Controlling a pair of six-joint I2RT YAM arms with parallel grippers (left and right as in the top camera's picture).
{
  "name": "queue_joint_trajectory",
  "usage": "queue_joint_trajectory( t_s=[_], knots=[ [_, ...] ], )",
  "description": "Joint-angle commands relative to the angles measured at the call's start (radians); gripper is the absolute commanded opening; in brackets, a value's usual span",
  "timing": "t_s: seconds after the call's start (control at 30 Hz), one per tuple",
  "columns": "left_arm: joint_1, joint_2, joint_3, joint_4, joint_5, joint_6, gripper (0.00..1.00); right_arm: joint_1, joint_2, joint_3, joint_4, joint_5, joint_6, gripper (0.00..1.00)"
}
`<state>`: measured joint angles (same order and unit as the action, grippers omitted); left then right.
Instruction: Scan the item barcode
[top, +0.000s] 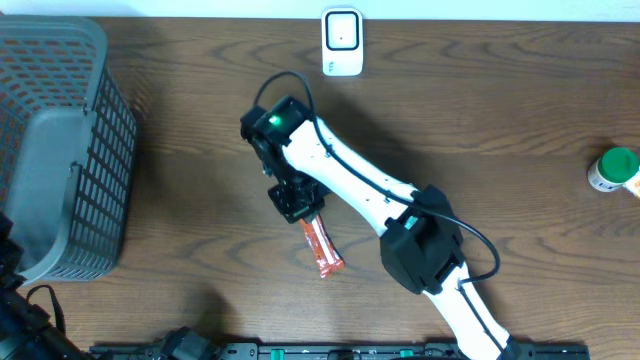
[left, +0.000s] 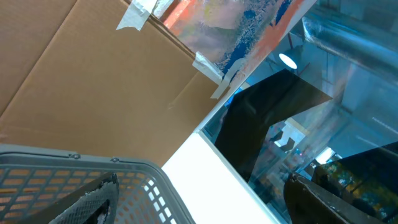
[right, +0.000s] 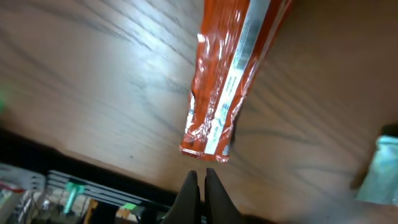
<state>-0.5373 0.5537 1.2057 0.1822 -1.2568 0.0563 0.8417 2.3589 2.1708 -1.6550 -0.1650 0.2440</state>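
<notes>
An orange foil snack packet (top: 322, 247) with a silver strip lies flat on the wooden table near its front edge. In the right wrist view the packet (right: 227, 81) has its crimped end just beyond my fingertips. My right gripper (right: 200, 175) is shut with nothing between its fingers, hovering a little above the wood. From overhead, the right gripper (top: 300, 208) sits right behind the packet's far end. A white scanner-like device (top: 342, 42) stands at the back edge. My left gripper (left: 202, 180) is open and holds nothing, tilted up over the basket.
A grey mesh basket (top: 95, 130) fills the left side of the table, and its rim (left: 93, 163) shows under the left fingers. A green-capped bottle (top: 614, 170) stands at the far right. A black rail (top: 330, 350) runs along the front edge.
</notes>
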Motion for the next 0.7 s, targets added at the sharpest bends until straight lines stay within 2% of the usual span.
queue_joint_trajectory(
  t_s=[0.0,0.33,0.53,0.67],
  knots=[
    [0.004,-0.009,-0.007,0.002,-0.012,0.013,0.85,0.042,0.001,-0.116,0.030,-0.007,0.034,0.01],
    [0.004,-0.009,-0.007,0.002,-0.012,0.013,0.85,0.075,0.001,-0.393,0.255,-0.013,0.074,0.01],
    [0.004,-0.009,-0.007,0.002,-0.012,0.013,0.85,0.074,0.001,-0.375,0.314,0.087,0.056,0.01],
    [0.004,-0.009,-0.007,0.002,-0.012,0.013,0.85,0.068,0.001,-0.287,0.287,0.087,0.012,0.01]
  ],
)
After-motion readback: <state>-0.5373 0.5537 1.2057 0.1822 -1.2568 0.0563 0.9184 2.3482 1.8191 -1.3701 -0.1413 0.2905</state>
